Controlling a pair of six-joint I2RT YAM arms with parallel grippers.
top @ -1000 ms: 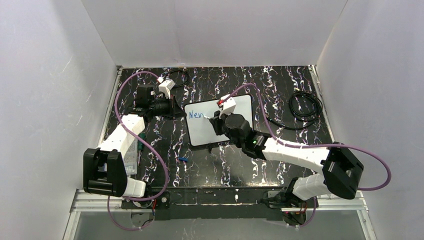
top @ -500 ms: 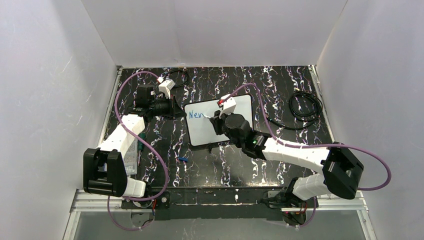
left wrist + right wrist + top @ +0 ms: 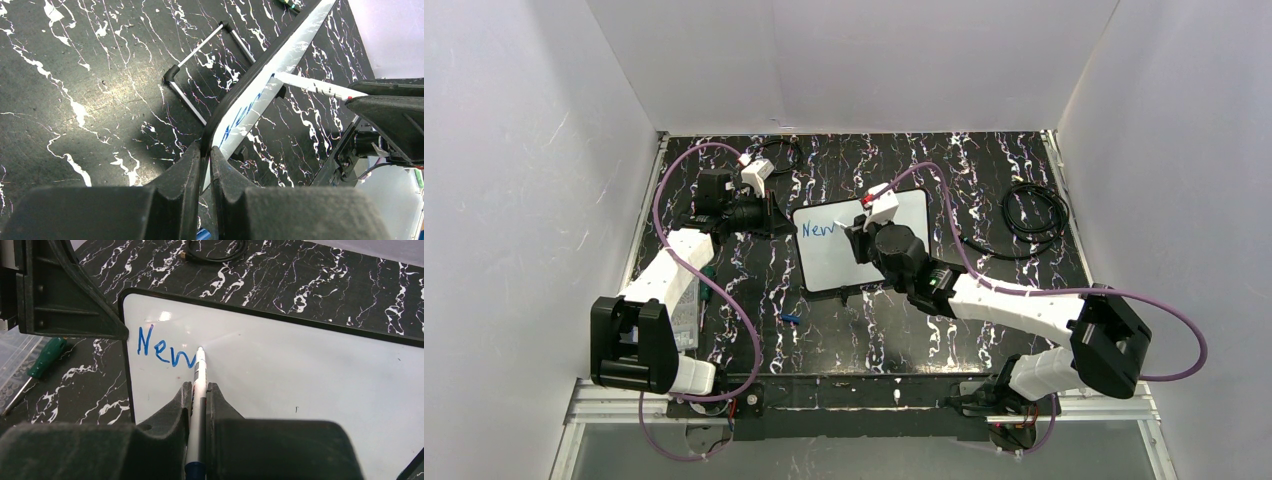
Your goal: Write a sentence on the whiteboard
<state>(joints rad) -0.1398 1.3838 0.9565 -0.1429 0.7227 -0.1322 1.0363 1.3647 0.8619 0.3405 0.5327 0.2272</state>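
1. The whiteboard [image 3: 834,265] sits on the black marbled table [image 3: 904,335], mid-workspace between the two arms, slightly skewed to the table edges.
2. Left gripper [image 3: 206,150]: fingers pressed together on the board's left edge, pinching the thin dark frame. That wrist camera sees the board nearly edge-on.
3. Right gripper [image 3: 199,390]: clamped on a white marker [image 3: 200,372]. The barrel runs between the fingers with the tip pointing forward.
4. The marker tip is in contact with the board surface, right at the end of the last letter.
5. The sentence [image 3: 162,350] reads "New" in blue, on one line in the board's upper-left corner.
6. A green-handled screwdriver [image 3: 42,357] lies on the table just left of the board.
7. A thin metal rod frame [image 3: 200,52] with black corners is the board's own stand, behind the board, seen from the left wrist.
8. A black cable coil [image 3: 1034,212] lies well right of the board, near the right wall.
9. A small blue item [image 3: 790,320] lies on the table nearer the arm bases than the board. It is too small to identify, possibly a cap.
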